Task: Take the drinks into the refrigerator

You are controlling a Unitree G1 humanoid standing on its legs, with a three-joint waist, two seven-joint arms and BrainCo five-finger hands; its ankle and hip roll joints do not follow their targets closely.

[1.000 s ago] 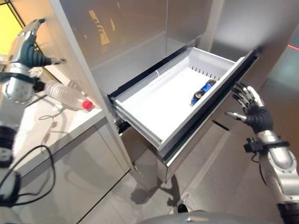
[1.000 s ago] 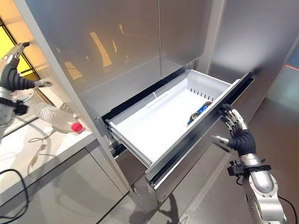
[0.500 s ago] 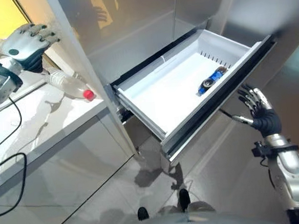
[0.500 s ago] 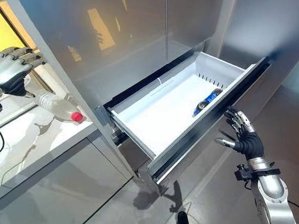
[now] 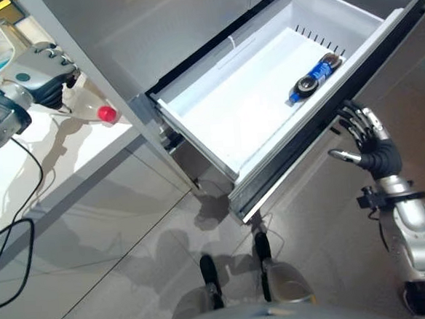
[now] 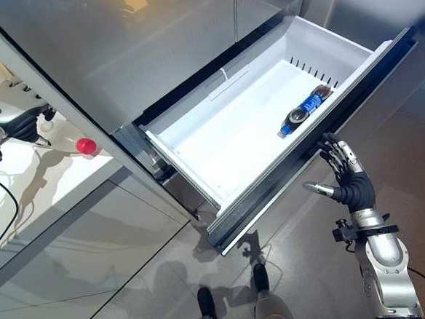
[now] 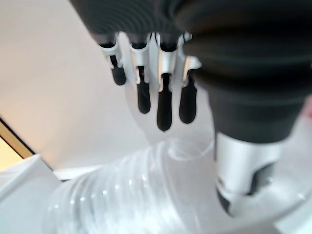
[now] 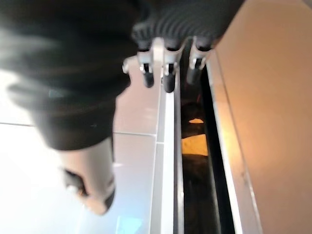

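Observation:
A clear plastic bottle [image 5: 86,104] with a red cap [image 5: 107,113] lies on its side on the white counter [image 5: 45,171], left of the refrigerator. My left hand [image 5: 40,69] hovers right over the bottle's body [image 7: 122,195], fingers [image 7: 164,107] straight and thumb apart, open. The refrigerator's white drawer [image 5: 252,98] stands pulled out, and a blue drink [image 5: 313,79] lies near its right end. My right hand [image 5: 371,147] is open just outside the drawer's dark front [image 5: 320,134], fingers spread towards it.
Shut steel refrigerator doors [image 5: 152,25] rise above the drawer. The counter's front panel [image 5: 94,233] drops to a grey tiled floor [image 5: 134,296]. The drawer juts out over the floor between my two arms.
The camera has tilted down and the whole picture has shifted. My left hand has come down from high above to just over the bottle. The right hand stays by the drawer front.

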